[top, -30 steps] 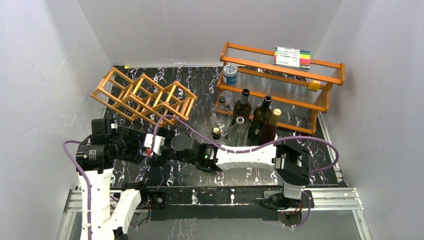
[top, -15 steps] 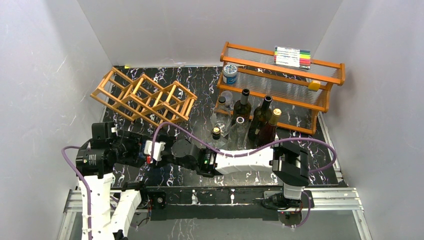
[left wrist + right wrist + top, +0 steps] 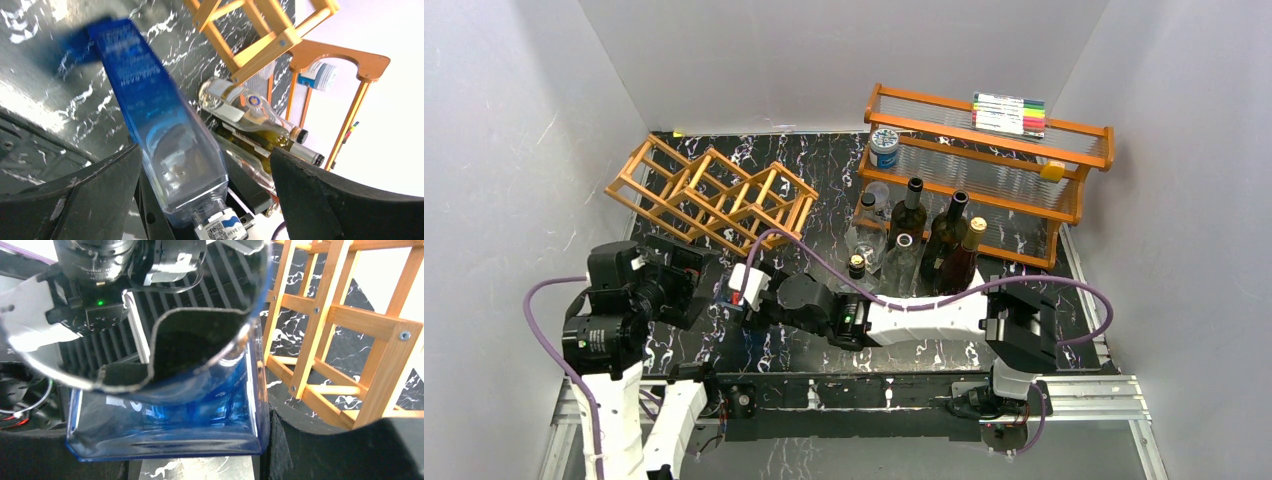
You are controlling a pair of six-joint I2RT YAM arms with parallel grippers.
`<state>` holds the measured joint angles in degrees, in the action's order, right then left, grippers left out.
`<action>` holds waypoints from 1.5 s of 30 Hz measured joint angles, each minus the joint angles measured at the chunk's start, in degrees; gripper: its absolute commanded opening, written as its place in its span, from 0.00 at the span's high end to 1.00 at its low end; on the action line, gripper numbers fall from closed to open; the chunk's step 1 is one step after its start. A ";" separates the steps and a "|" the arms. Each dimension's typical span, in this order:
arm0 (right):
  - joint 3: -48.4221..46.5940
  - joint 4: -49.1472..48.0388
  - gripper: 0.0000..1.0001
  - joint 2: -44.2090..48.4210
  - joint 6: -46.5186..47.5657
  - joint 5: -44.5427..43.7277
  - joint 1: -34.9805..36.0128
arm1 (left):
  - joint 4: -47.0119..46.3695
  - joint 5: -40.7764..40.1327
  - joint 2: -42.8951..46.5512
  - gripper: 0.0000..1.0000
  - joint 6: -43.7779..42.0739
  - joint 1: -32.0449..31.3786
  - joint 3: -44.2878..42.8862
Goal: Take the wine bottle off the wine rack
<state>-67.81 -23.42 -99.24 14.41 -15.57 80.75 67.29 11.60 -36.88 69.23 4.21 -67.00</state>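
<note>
Bottle point(image 3: 165, 125): blue, square-sided glass, out of the rack point(image 3: 709, 195). It lies lengthwise between the two pincers at 7 o'clock on the table point(image 3: 824, 160).
Rack: at 10 o'clock on the table, near the bottle but apart from it.
Right pincer point(image 3: 170, 455): pinching the bottle. Blue glass fills the whole gap, with a finger point(image 3: 310, 450) against each side.
Left pincer point(image 3: 205, 155): spread wide, with the bottle running between its fingers point(image 3: 90, 195). There is a clear gap at the 3 o'clock finger. At the 9 o'clock finger I cannot tell whether it touches.
Top view only: the whole layout, with the two pincers nearly tip to tip and the shelf point(image 3: 1024, 150) at 2 o'clock. The bottle is almost hidden under the pincers.
Left wrist view only: the bottle's full length, with the neck and its white-and-blue label nearest the camera and the body running off to 11 o'clock. Other bottles point(image 3: 250, 115) show at 3 o'clock.
Right wrist view only: rack sticks just at 3 o'clock of the glass, and a green light point(image 3: 100, 302) at 11 o'clock.
Bottle on the table or lifted: cannot tell.
</note>
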 measured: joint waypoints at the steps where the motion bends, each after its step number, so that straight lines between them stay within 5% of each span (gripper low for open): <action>1: 0.00 1.03 1.00 0.50 -0.87 -0.13 0.02 | 0.07 -1.40 -0.44 0.02 -1.14 0.00 -1.38; 14: -8.52 22.49 0.99 2.38 -15.10 0.22 -2.29 | 0.92 -20.04 -2.19 0.02 -15.80 0.00 -14.19; 19: -10.78 25.79 0.75 1.55 -18.10 0.50 -3.28 | 0.94 -24.96 -2.10 0.02 -18.80 0.00 -16.44; 26: -11.30 26.38 0.24 1.29 -19.02 0.33 -3.50 | 0.85 -27.78 -1.42 0.02 -21.35 0.00 -17.46; 32: -11.28 26.77 0.02 1.29 -18.53 -0.09 -3.50 | -0.98 -27.10 -0.85 0.02 -24.30 0.00 -17.09; 45: -20.31 34.47 0.02 1.57 -15.76 -1.40 -3.50 | -10.86 -20.90 -3.26 0.02 -36.94 -7.19 -18.67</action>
<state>-88.12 11.05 -97.67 -1.34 -16.97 77.25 56.42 -9.30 -40.14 32.29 -2.98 -85.67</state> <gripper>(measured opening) 0.981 0.981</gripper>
